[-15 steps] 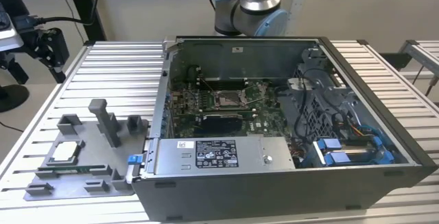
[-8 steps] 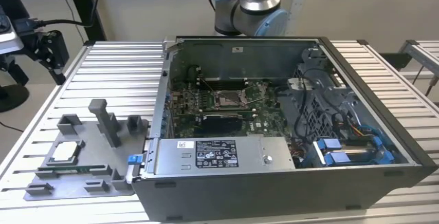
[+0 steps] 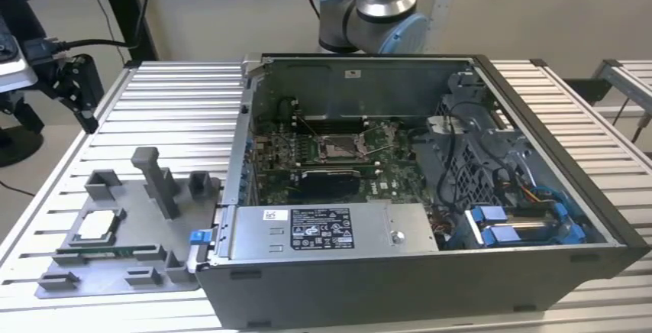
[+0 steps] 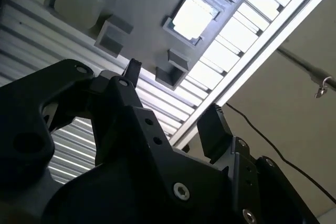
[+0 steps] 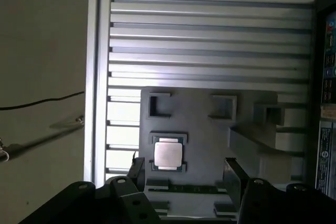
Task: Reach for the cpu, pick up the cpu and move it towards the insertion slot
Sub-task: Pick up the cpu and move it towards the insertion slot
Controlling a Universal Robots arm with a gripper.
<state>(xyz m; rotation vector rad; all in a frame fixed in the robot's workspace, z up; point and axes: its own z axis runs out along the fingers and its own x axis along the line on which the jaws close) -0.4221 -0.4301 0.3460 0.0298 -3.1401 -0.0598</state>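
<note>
Gripper point(image 5: 185, 178), black, two-fingered: fingers point(image 5: 232, 179) are spread apart with nothing held, and are aimed down at a grey moulded plastic tray point(image 5: 205, 124), well apart from it. The cpu point(image 5: 168, 154), a flat square silvery chip, is seated in a tray pocket, untouched. In the exterior view the tray is located at eight o'clock from the open grey metal computer case point(image 3: 428, 279). The insertion slot point(image 3: 341, 146), a silver-framed square socket, is set inside that case.
</note>
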